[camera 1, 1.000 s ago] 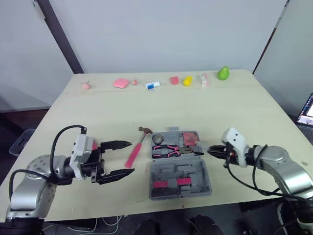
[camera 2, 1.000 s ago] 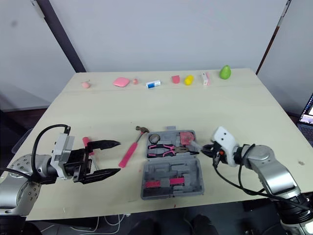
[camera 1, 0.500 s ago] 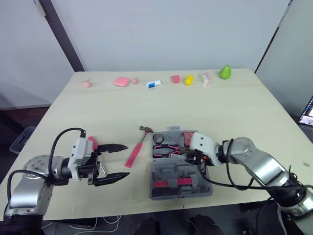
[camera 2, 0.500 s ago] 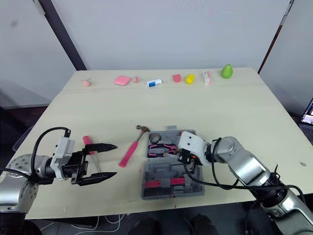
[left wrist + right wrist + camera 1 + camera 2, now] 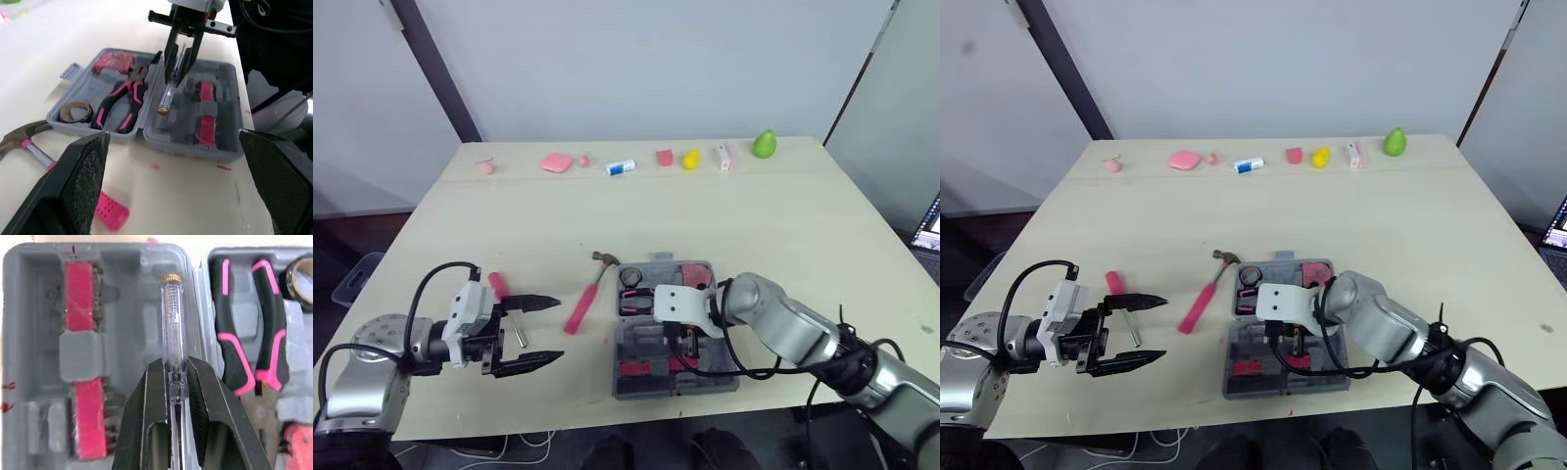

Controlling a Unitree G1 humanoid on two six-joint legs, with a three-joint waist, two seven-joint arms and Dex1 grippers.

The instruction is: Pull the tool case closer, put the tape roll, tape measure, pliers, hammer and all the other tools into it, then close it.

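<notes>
The grey tool case (image 5: 724, 364) lies open near the table's front edge. Its far half holds the tape roll (image 5: 629, 278), pink-handled pliers (image 5: 641, 302) and red tape measure (image 5: 692, 276). A pink bit holder (image 5: 78, 338) sits in the near half. My right gripper (image 5: 175, 363) hovers over the near half, shut on a clear-handled screwdriver (image 5: 172, 318) that points along the case. The pink-handled hammer (image 5: 583, 304) lies on the table left of the case. Further left lies a pink screwdriver (image 5: 496, 286). My left gripper (image 5: 558, 329) stands open beside it, holding nothing.
Small items line the table's far edge: pink pieces (image 5: 555, 164), a white and blue tube (image 5: 619, 168), a yellow object (image 5: 690, 160), a white box (image 5: 722, 158) and a green pear (image 5: 763, 145). A laptop (image 5: 930, 227) shows at the right edge.
My right gripper has swung left from the case's right side to above its near half, with the clear screwdriver in it. My left gripper has drifted slightly left.
</notes>
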